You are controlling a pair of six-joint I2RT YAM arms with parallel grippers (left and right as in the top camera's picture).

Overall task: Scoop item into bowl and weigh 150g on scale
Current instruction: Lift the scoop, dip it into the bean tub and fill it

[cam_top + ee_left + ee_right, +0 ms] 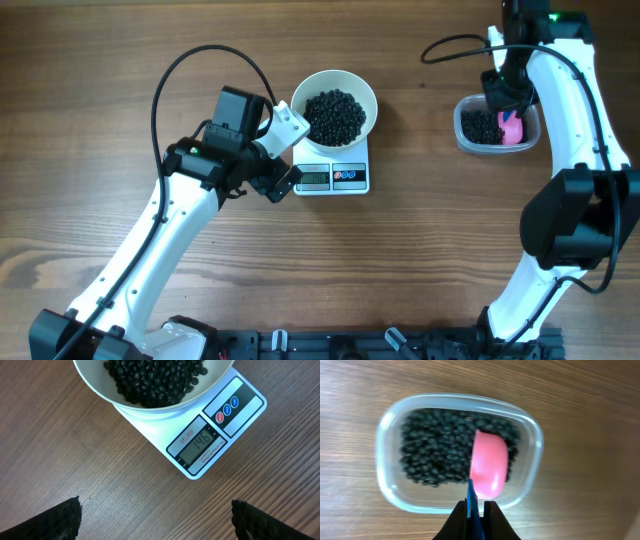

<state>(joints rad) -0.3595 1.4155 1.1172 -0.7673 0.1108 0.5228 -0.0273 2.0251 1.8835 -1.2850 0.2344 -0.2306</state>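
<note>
In the right wrist view the right gripper (475,505) sits closest, at 6 o'clock, its fingers pressed together on the thin blue handle of a pink scoop (489,464). The scoop's head hangs over the 3 o'clock half of a clear plastic tub (385,482), which holds a layer of black beads (435,450); whether the head touches them cannot be told. From overhead this tub lies on the wooden counter (420,250) at about 3 o'clock from the white bowl (368,95), well apart from it. The bowl rests on the 12 o'clock end of the white scale (247,407) and carries a heap of the same beads. At the scale's 6 o'clock end the grey display (199,445) reads 146, with a red and two blue buttons (227,409) beside it. The left gripper (155,505) hovers just beside the scale at its 9 o'clock, fingers spread wide and holding nothing, with only bare counter between them.
</note>
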